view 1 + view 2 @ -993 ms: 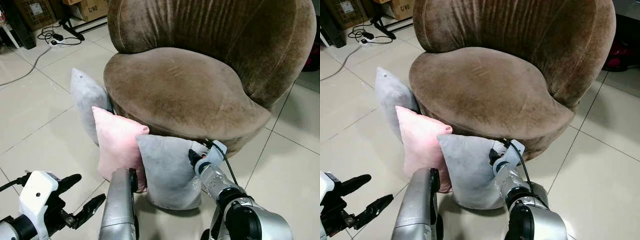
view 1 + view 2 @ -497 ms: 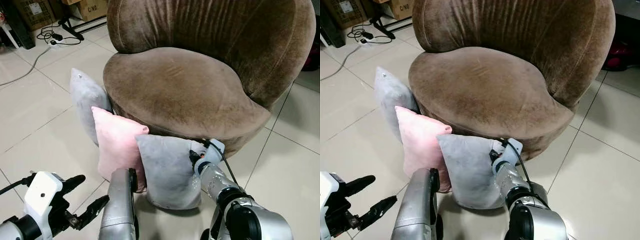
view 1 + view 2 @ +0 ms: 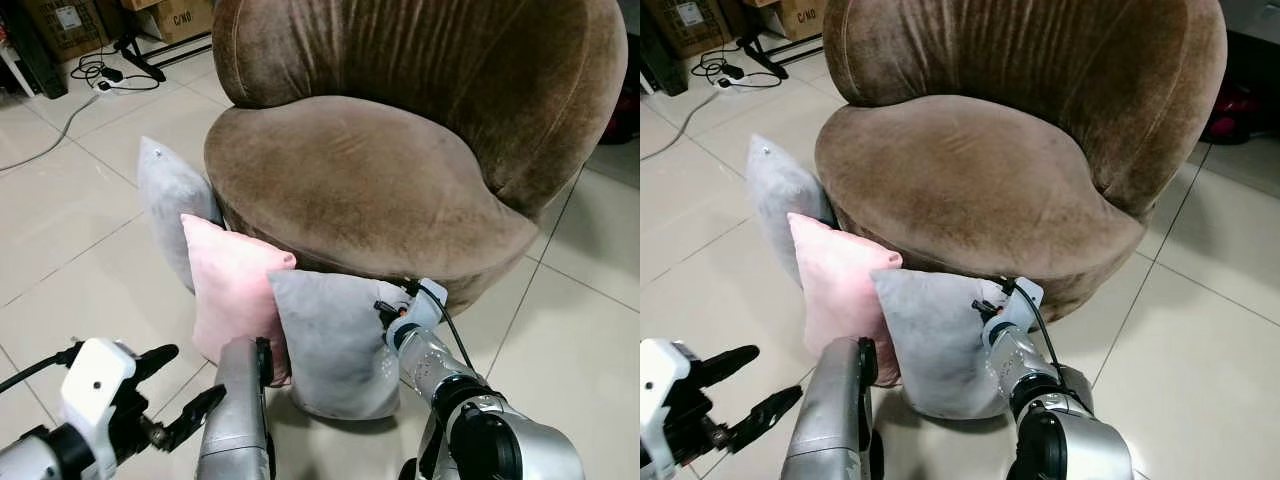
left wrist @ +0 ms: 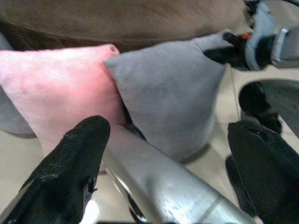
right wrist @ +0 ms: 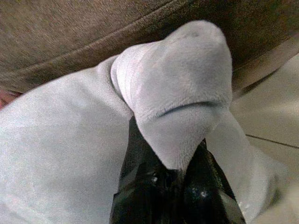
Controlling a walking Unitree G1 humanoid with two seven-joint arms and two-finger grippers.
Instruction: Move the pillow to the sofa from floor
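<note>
Right gripper: your right gripper (image 5: 173, 179) has its two black fingers pinched together on the upper corner of the soft grey velvet pillow (image 3: 335, 340); in the right wrist view the corner bulges out above the clamped fingertips.
Grey velvet pillow: it stands upright on the pale tiled floor (image 3: 70, 240), leaning against the front of the round brown velvet sofa chair (image 3: 370, 180), below the seat edge. Its bottom edge looks to rest on the tiles, so you have not yet lifted it clear.
Pink pillow: the pink velvet pillow (image 3: 232, 290) stands just to the left of the grey one, touching it, and also leans on the sofa chair.
Second grey pillow: another grey pillow (image 3: 170, 195) sits further left, behind the pink one, against the chair's side.
Left gripper: your left gripper (image 3: 175, 390) hovers high over the floor at the lower left, its fingers spread apart and holding nothing, well apart from the pillows.
Background: black cables (image 3: 105, 72) lie on the tiles at the far left, near cardboard boxes (image 3: 185, 15).
Writing: one box carries a printed mark that reads like "C/NO"; you cannot read any other label.
</note>
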